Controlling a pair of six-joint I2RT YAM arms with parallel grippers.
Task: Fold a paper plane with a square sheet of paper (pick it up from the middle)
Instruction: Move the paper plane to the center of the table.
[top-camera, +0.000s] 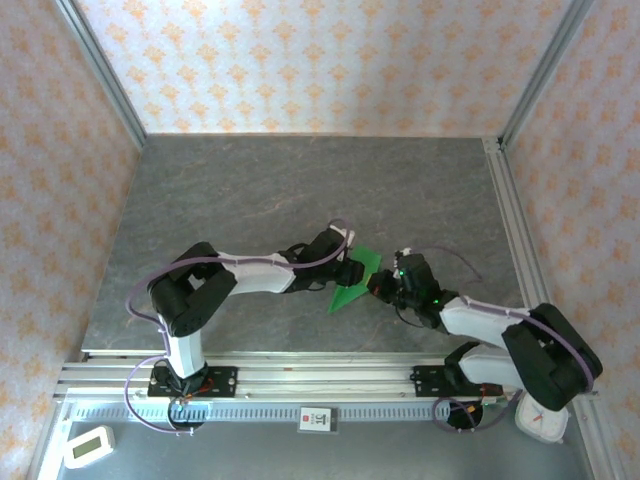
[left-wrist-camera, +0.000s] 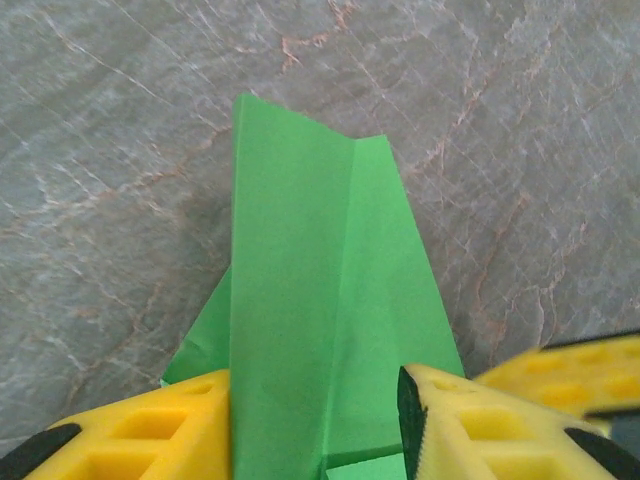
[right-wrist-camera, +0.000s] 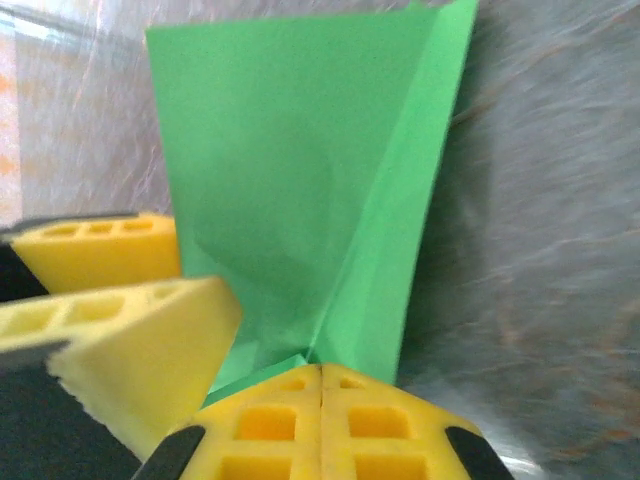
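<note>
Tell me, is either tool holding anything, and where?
The right tool pinches the folded green paper at its crease's end; the left tool straddles it, open.

overhead view, 2 wrist close-ups of paper (top-camera: 355, 285)
</note>
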